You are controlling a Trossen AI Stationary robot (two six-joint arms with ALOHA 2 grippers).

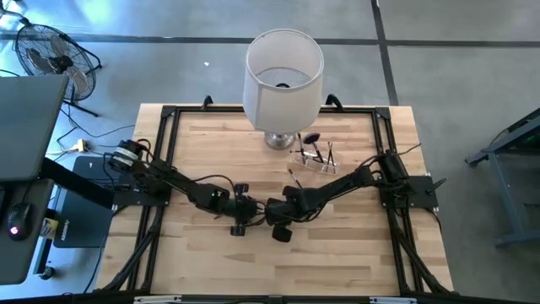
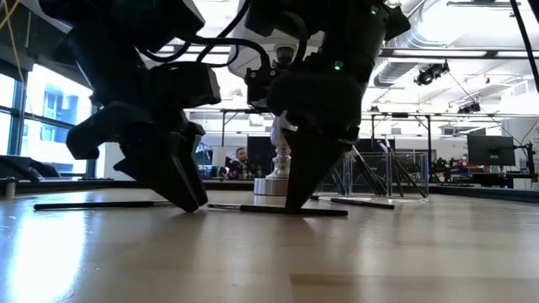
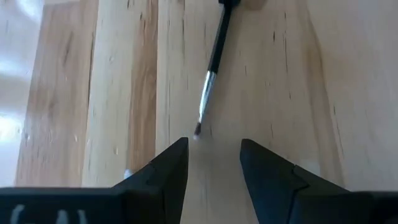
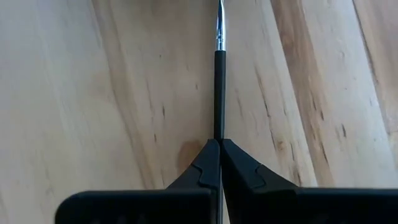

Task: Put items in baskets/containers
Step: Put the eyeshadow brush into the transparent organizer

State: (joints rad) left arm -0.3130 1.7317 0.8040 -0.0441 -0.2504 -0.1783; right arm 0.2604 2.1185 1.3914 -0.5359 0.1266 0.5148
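A thin black-handled brush (image 2: 253, 208) with a silver ferrule (image 3: 207, 87) lies on the wooden table (image 1: 337, 253) near its middle. My right gripper (image 4: 219, 144) is shut on its handle, fingertips down at the tabletop (image 2: 296, 202). My left gripper (image 3: 214, 149) stands open just left of it (image 2: 189, 200). Its fingertips are low at the table, and the brush's bristle tip (image 3: 198, 129) lies a little ahead of the gap, untouched. The clear holder (image 1: 314, 160) stands to the far right with a few brushes upright in it. My right gripper pinches the brush's black handle (image 4: 218, 127) between its two fingertips. The fingers slant steeply down from the table's right side, and the brush runs out ahead of them toward the left gripper. The brush lies about level on the table, with its handle end (image 2: 341, 212) sticking out behind the fingers.
A big white lampshade on a silver base (image 1: 283, 80) stands at the table's far middle, just left of the holder. More thin brushes lie loose on the table, one to the left (image 2: 93, 204) and one to the right (image 2: 362, 202). A black frame (image 1: 164, 152) borders the table.
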